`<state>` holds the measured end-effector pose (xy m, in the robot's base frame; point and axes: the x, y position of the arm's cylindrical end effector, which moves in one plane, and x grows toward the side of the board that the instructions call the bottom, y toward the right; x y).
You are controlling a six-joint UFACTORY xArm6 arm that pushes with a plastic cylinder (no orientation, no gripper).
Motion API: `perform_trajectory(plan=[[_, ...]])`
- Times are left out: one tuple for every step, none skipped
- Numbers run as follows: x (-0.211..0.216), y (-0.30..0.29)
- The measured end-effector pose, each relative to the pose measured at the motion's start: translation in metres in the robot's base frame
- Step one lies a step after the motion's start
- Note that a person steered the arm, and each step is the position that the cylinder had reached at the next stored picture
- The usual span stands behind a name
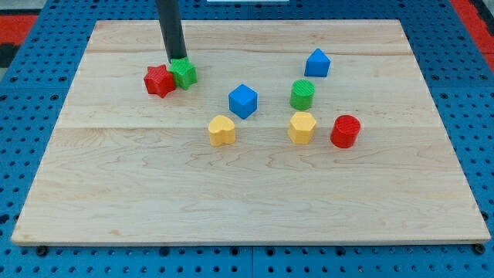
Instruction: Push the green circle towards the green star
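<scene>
Green circle (302, 94) stands right of the table's (255, 193) middle, toward the view's top, just above the yellow block (302, 127) on the right and below the blue block (317, 63) nearest the top. A red cylinder (345, 131) sits near it, down and to the right; a blue cube (242, 101) lies to its left, in the broad line toward the green star (184, 73). That star rests well apart at the view's upper left, touching a red star (159, 80) on its left side. A second yellow block (221, 130) sits below the blue cube.

My tip (179, 59) rests at the top edge of the green star, far from the circle. No fingers exist on this rig, only the rod, so nothing is spread or pinching.

Judging by looks, the circle is a small, light, rigid plastic piece with a ribbed side, likely to slide easily on the smooth wood. Being round, it will probably roll off a push that is not centred and slip sideways around the rod. Contact belongs on its right flank, opposite the star, squarely on the centre line. A straight shove leftward risks catching the blue cube, so a line passing above the cube looks safer.
</scene>
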<state>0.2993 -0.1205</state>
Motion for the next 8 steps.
perform_trajectory(plan=[[-0.003,0.068],[0.0,0.162],[0.037,0.242],[0.073,0.272],[0.086,0.251],[0.086,0.202],[0.086,0.162],[0.086,0.132]])
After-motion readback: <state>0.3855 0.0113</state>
